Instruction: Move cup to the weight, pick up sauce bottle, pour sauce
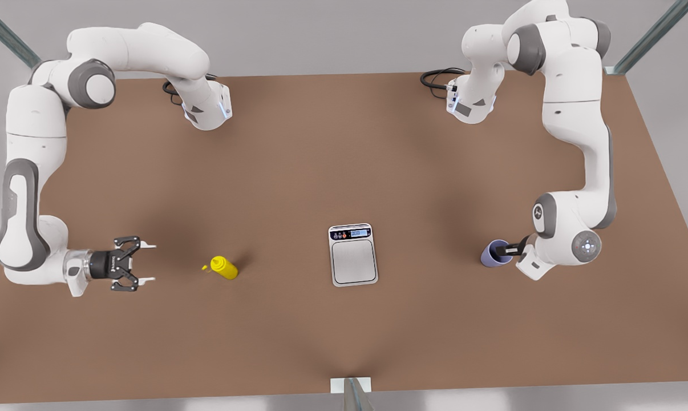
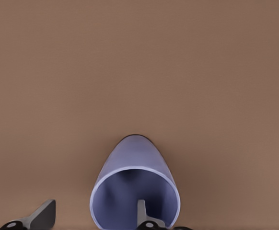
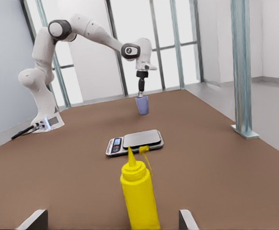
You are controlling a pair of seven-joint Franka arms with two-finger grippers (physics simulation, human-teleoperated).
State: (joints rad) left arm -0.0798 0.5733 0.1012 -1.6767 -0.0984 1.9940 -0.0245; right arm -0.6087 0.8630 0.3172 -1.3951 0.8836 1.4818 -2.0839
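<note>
left pincer [image 1: 512,249] is straddling the cup [image 1: 494,253] rim near the bench's right edge, one finger inside, for lifting to the weight [image 1: 353,254]. right pincer [image 1: 144,263] is waiting open, empty, facing the bottle [image 1: 224,267].

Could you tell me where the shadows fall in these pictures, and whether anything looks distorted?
Front view: soft dark patches on the table, one by the bottle, no hard edges or glare. Left wrist view: the cup looks stretched into an egg shape, its inside darker, with the left tool straddling its wall. Right wrist view: bright windows behind; the bottle looms large between the fingers of the right tool.
</note>
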